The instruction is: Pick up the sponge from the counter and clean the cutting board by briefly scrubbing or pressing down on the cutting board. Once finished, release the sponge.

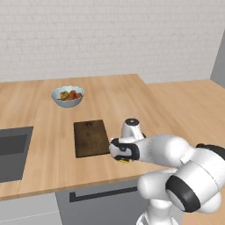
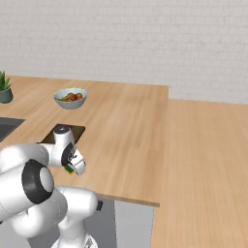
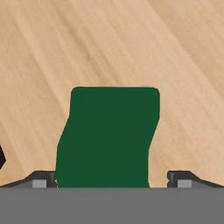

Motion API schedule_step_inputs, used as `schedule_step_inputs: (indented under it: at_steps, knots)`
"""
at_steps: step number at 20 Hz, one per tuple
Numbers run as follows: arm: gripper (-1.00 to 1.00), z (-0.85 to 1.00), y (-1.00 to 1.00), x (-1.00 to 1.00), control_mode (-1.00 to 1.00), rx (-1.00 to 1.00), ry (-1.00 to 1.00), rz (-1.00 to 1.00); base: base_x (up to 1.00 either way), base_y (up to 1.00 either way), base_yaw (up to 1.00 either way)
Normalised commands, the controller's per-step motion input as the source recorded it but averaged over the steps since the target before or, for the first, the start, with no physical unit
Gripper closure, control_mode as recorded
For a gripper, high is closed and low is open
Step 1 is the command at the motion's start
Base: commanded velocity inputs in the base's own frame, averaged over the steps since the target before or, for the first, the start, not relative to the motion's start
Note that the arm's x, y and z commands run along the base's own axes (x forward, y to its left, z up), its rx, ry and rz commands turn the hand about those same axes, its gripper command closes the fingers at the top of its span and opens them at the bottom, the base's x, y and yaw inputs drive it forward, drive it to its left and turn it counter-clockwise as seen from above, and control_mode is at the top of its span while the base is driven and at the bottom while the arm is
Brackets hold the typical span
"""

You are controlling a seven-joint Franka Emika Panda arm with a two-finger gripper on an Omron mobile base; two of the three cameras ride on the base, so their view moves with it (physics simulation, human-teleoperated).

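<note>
Green-topped sponge (image 3: 108,138) sits between the jaws, not yet clamped, on the counter (image 3: 175,65) beside the cutting board (image 1: 91,138).

Fruit bowl (image 1: 67,96); perhaps potted plant (image 2: 5,88).

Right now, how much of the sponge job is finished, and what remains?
Done: the tool has reached the sponge on the counter, beside the cutting board. In hand: the grasp, with fingertips on both sides of the sponge; they do not yet pinch it. Left: lifting, scrubbing the board, releasing.
</note>
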Motion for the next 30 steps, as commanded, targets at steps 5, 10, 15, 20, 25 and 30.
schedule_step_inputs:
  at_steps: [5,10,15,20,25,30]
  knots:
    - [1.0,-0.29,0.0,0.1,-1.0,0.0,0.0,0.0,0.0,0.0,0.0]
    - [1.0,-0.19,0.0,0.0,-1.0,0.0,0.0,0.0,0.0,0.0,0.0]
    - [1.0,0.0,0.0,-0.08,-1.0,0.02,-0.01,0.0,0.0,0.0,0.0]
    - [1.0,0.15,-0.01,-0.06,-1.0,0.01,0.0,0.1,0.0,0.0,0.0]
    - [1.0,0.37,0.13,0.0,-1.0,0.01,0.0,0.28,0.0,0.0,0.0]
    - [1.0,0.45,0.48,0.29,-1.0,0.0,0.03,0.35,0.0,0.0,0.0]
